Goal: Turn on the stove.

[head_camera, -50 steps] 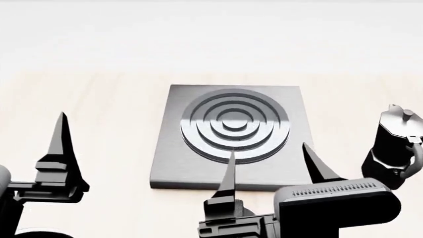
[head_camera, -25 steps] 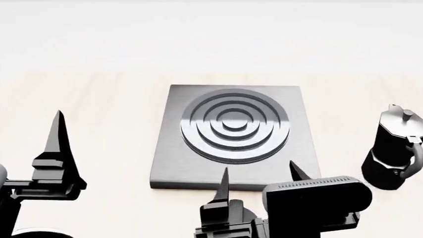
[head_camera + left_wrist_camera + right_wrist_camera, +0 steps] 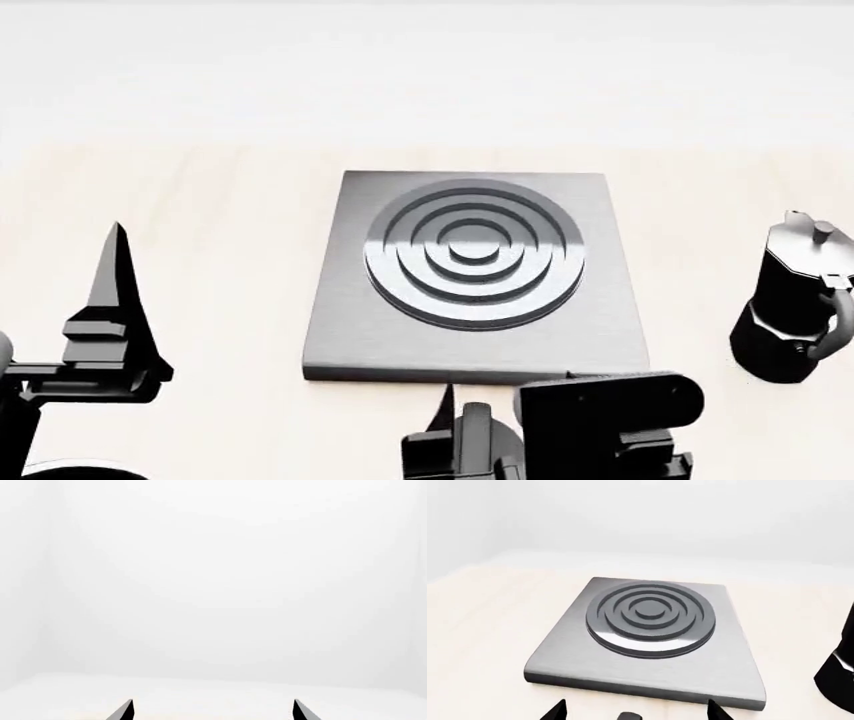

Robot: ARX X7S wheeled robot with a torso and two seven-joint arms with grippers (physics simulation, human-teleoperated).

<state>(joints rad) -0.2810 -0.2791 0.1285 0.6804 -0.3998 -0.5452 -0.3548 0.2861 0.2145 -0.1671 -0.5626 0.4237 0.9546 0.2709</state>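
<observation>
The stove (image 3: 474,270) is a flat square dark-grey plate with raised concentric rings, lying mid-table. It also shows in the right wrist view (image 3: 647,630). Its small black knob (image 3: 629,716) peeks in just in front of the plate's near edge; in the head view my right arm hides only part of it. My right gripper (image 3: 634,711) is open, its two fingertips (image 3: 554,711) on either side of the knob and not touching it. My left gripper (image 3: 211,711) is open and empty, facing only white wall. One of its fingers (image 3: 118,290) stands left of the stove.
A black moka pot (image 3: 798,300) stands on the table to the right of the stove and shows at the edge of the right wrist view (image 3: 837,680). The table top is pale wood (image 3: 227,200), with a white wall behind it.
My right gripper has dropped and drawn back from over the stove's front edge to just in front of it. The left gripper has hardly moved.
</observation>
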